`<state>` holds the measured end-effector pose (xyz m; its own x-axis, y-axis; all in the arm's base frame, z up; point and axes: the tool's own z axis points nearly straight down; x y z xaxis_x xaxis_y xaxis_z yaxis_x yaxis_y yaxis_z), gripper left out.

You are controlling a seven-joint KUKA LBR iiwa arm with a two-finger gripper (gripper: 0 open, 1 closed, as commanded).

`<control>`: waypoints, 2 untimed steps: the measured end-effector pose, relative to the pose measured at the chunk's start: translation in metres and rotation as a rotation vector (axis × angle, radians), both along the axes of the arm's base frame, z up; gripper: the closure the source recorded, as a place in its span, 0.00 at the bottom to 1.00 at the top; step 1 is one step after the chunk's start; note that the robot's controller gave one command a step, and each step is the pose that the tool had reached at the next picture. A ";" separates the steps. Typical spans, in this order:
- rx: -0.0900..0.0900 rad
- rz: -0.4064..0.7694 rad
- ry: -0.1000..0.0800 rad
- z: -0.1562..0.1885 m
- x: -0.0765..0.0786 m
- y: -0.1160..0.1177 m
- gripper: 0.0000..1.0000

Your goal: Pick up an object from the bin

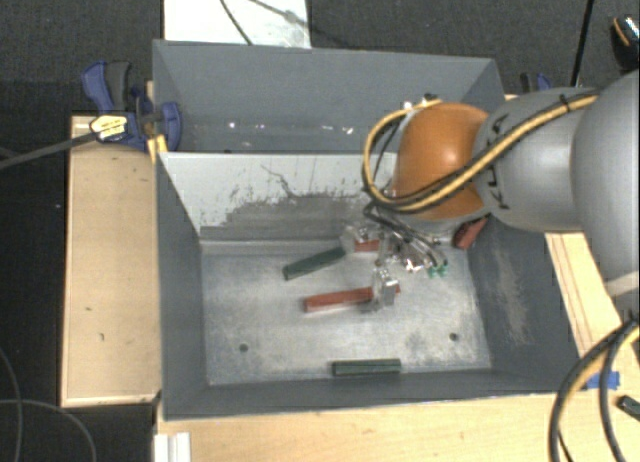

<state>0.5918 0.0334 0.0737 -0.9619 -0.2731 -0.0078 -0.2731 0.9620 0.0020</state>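
Observation:
My gripper [384,288] hangs low in the middle of the bin, its fingertips at the right end of a flat reddish-brown bar [336,301] that lies on the floor. The tips touch or straddle that end; I cannot tell whether they grip it. A dark green bar [312,264] lies slanted just up and left of the gripper. Another small reddish piece [365,244] sits partly under the gripper body, toward the back wall.
A second dark green bar [366,368] lies along the bin's front wall. A brown-red piece [466,235] rests against the right wall behind the arm. The arm with its orange cover and cables fills the bin's right rear.

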 end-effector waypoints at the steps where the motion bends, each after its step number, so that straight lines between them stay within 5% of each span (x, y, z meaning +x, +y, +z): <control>1: -0.003 -0.003 0.003 -0.001 -0.001 -0.004 1.00; 2: -0.003 -0.026 -0.004 0.151 -0.005 0.012 1.00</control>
